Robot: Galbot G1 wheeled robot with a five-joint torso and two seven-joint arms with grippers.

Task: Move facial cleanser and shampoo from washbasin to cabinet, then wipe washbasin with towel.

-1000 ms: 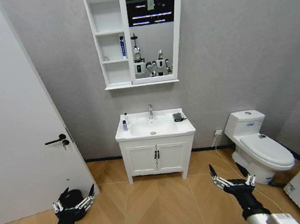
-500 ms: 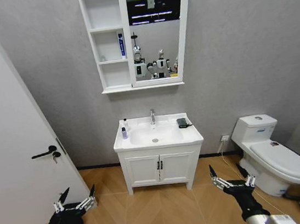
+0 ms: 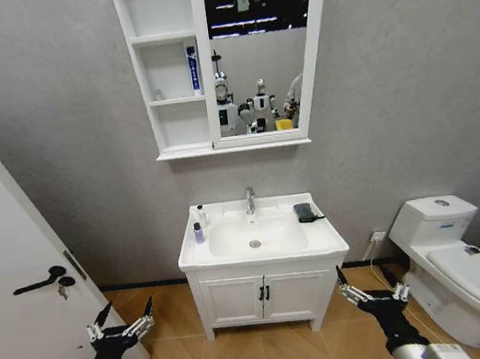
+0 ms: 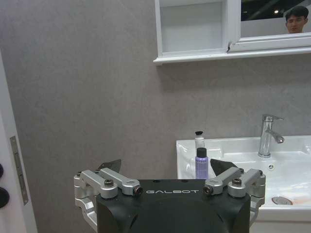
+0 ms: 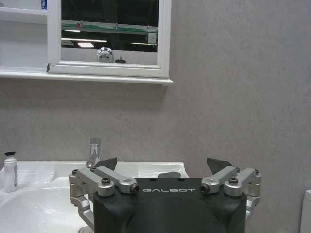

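On the white washbasin (image 3: 323, 238) rim lies the dark folded towel (image 3: 306, 211); both end effectors hang spread wide, empty.

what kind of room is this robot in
Most likely a bathroom. A white washbasin with a chrome faucet stands against the wall, a mirrored cabinet hangs above it, and a toilet stands to its right. Both grippers, left and right, hang open and low before the basin.

White toilet (image 3: 463, 261) stands against the grey wall (image 3: 407, 104), right of the two-door vanity cupboard (image 3: 264, 298); white door (image 3: 13, 307) with black lever handle (image 3: 41, 281) at left. Floor is wood herringbone (image 3: 263, 358).
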